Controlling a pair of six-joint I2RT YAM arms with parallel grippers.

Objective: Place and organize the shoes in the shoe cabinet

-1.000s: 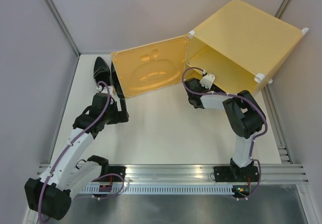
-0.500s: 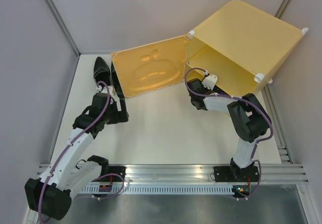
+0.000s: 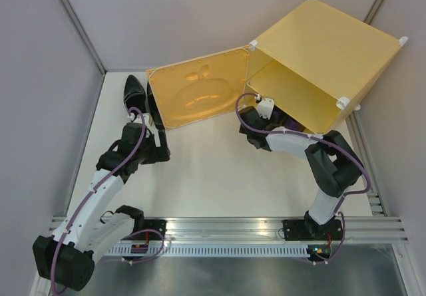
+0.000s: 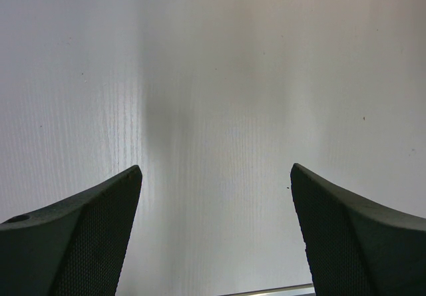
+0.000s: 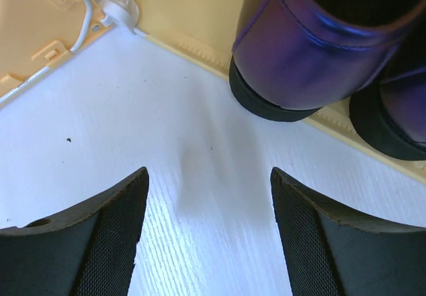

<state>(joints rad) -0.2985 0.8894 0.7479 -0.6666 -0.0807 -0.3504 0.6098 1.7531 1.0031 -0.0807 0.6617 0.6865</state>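
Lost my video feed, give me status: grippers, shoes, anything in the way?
Left gripper open, empty, over bare table. Right gripper open, facing purple shoes at cabinet sill. Black shoe outside, behind open door.

Shoe cabinet: yellow, with white corner connectors; door: yellow, embossed apple motif; purple shoe: glossy dark purple, black heel, dark inside; 2nd purple shoe: same purple, black heel; black shoe: glossy black; table: white, finely ribbed; left gripper fingers and right gripper fingers: black, fine mesh texture; walls: pale grey.
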